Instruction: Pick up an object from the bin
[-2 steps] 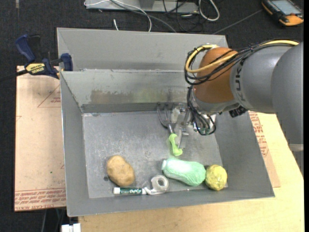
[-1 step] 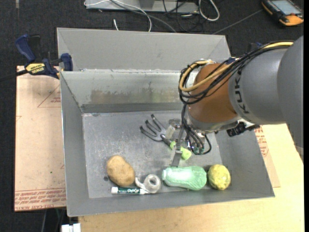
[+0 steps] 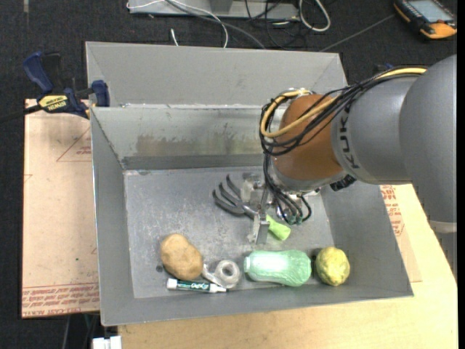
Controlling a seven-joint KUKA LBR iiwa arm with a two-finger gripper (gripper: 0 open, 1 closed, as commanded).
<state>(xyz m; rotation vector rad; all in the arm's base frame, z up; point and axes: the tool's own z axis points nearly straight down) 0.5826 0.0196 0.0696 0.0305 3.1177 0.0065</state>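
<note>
Thing nearest the gripper: a hand rake with dark prongs and a bright lime green handle with a smooth surface. It lies flat on the floor of the bin [image 3: 145, 195], right of the middle and just above the row of things along the near wall. Its long axis is seen to run across the view, dipping slightly from upper left to lower right. The two ends differ: the prongs point to the upper left.

The gripper [image 3: 259, 220] is seen just beside the handle, on its left, reaching down to the floor. Whether it is open or closed cannot be told, and contact with the rake cannot be confirmed. Above it, the orange wrist cover [image 3: 305, 147] and looped cables are noted on the grey arm [image 3: 392, 129].

The rake's pronged head [image 3: 231, 193] lies just left of the gripper. Along the near wall, from right to left, are recorded:
- a yellow lumpy fruit [image 3: 332, 265]
- a pale green bottle [image 3: 278, 267] on its side
- a tape roll [image 3: 228, 272]
- a small squeeze tube [image 3: 196, 286]
- a brown potato [image 3: 180, 257]
</note>
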